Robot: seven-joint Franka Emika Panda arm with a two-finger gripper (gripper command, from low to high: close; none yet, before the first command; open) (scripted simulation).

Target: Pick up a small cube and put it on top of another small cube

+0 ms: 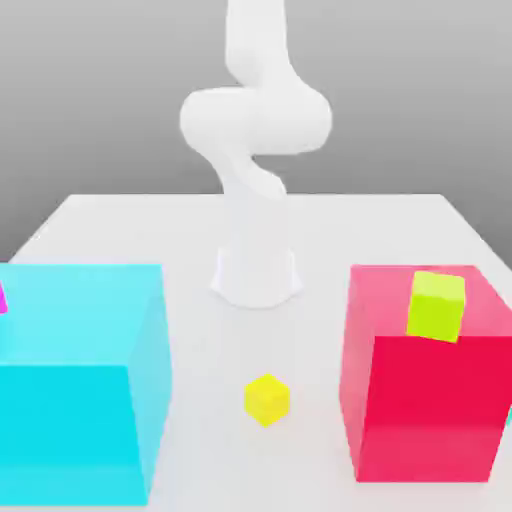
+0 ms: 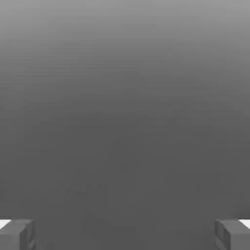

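Note:
A small yellow cube [image 1: 266, 399] lies on the white table [image 1: 260, 215] near its front, between two big blocks. A small lime-green cube [image 1: 436, 305] rests on top of the large red block [image 1: 425, 372] at the exterior view's right. The white arm [image 1: 255, 150] rises from its base at the table's middle and leaves the picture at the top. In the hand view my gripper [image 2: 125, 234] is open: its two grey fingertips [image 2: 17, 234] stand far apart with only plain grey background between them.
A large cyan block [image 1: 80, 380] stands at the exterior view's left, with a sliver of magenta [image 1: 2, 298] at its left edge. The arm's base [image 1: 257, 275] sits behind the yellow cube. The yellow cube lies between the two big blocks.

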